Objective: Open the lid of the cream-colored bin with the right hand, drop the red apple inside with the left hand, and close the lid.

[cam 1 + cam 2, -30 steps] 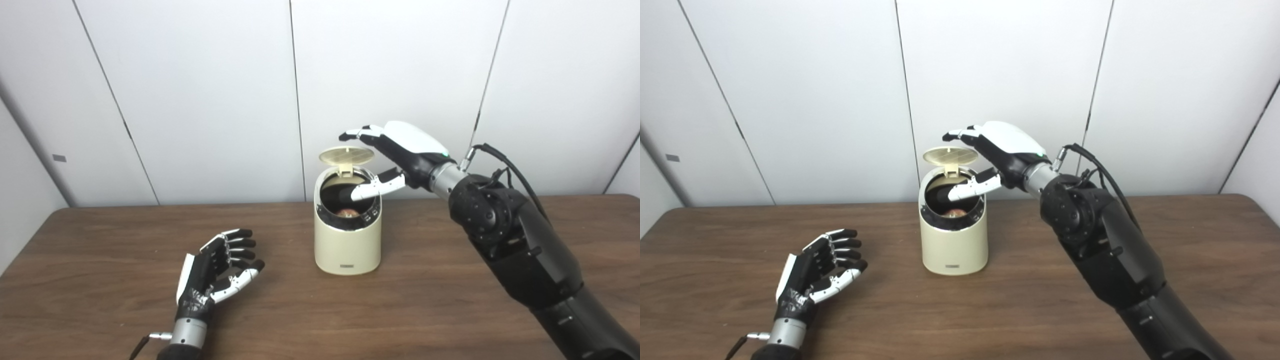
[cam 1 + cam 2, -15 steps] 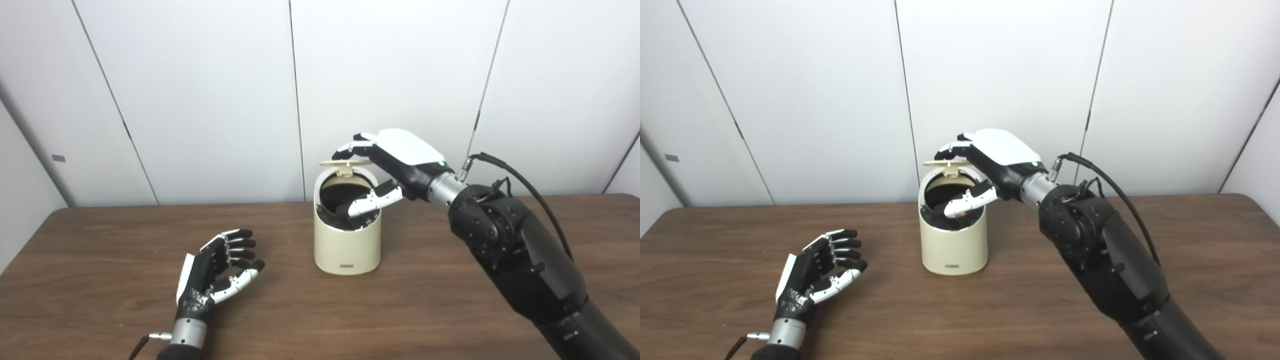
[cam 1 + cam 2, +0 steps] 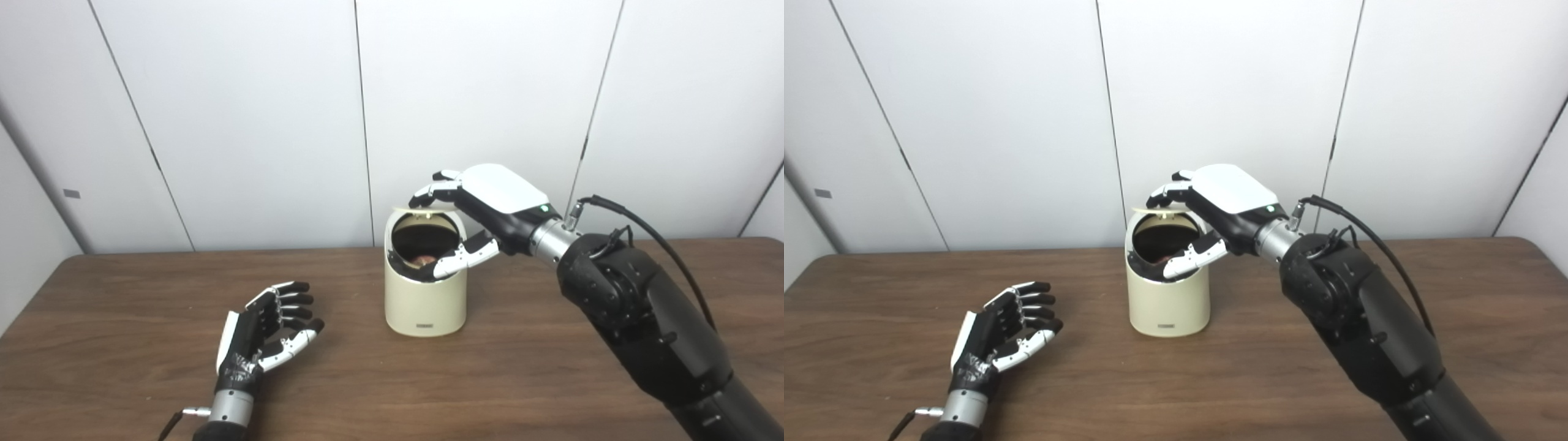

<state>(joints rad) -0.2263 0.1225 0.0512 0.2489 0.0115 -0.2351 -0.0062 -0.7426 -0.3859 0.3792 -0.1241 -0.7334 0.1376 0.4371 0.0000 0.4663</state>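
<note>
Cream-colored bin [image 3: 424, 300] upright on table, lid [image 3: 422, 212] partly lowered, red apple [image 3: 422, 260] inside.

Bulky matte-black right arm [image 3: 649, 318] with a looping black cable [image 3: 643, 223], silver wrist cuffs, black-and-white fingered hands, right [image 3: 484, 214] and left [image 3: 260, 334]

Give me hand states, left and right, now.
Left hand: partly closed, empty, held above the table.
Right hand: open, fingers pressing the lid down; nothing gripped.
</note>
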